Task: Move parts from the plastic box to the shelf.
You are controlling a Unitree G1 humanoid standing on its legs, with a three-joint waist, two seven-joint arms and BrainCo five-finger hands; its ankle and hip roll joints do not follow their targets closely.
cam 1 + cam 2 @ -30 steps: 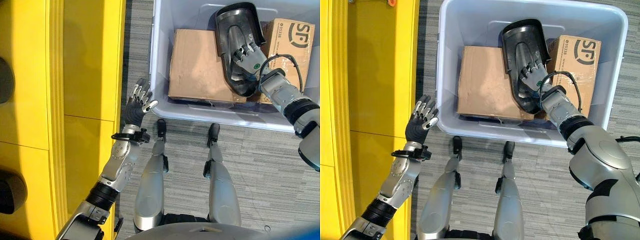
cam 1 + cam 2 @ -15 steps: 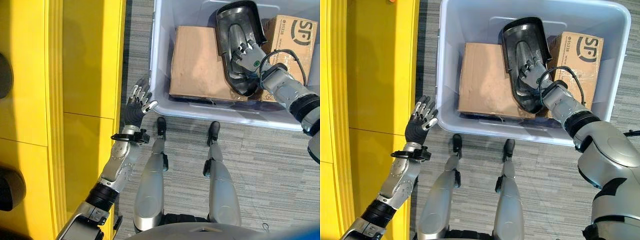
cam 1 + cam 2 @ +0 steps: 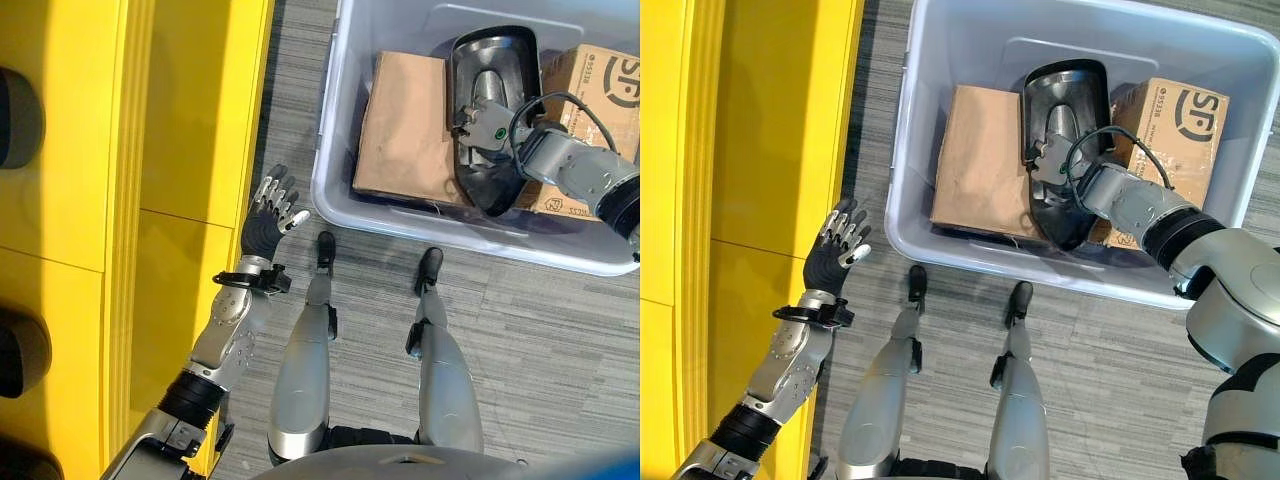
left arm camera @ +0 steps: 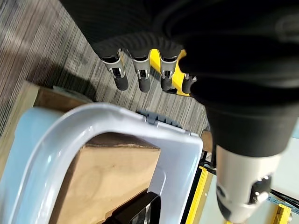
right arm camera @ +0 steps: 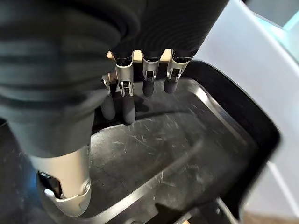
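Reach has deepened: your right hand (image 3: 1052, 152) now lies in the black part (image 3: 1065, 95), fingers loose, not clamped. Left hand (image 3: 270, 205) idles open. Grasp pending.

I'm counting one grey plastic box (image 3: 902, 180) sitting on the floor. Two cardboard boxes are lying inside it: a plain one (image 3: 975, 165) and a printed one (image 3: 1170, 130). One black moulded part (image 3: 1065, 150) is resting across them. One yellow shelf (image 3: 120, 180) is standing alongside. I'm seeing two robot hands: left hand (image 3: 268, 215), right hand (image 3: 1048, 158).
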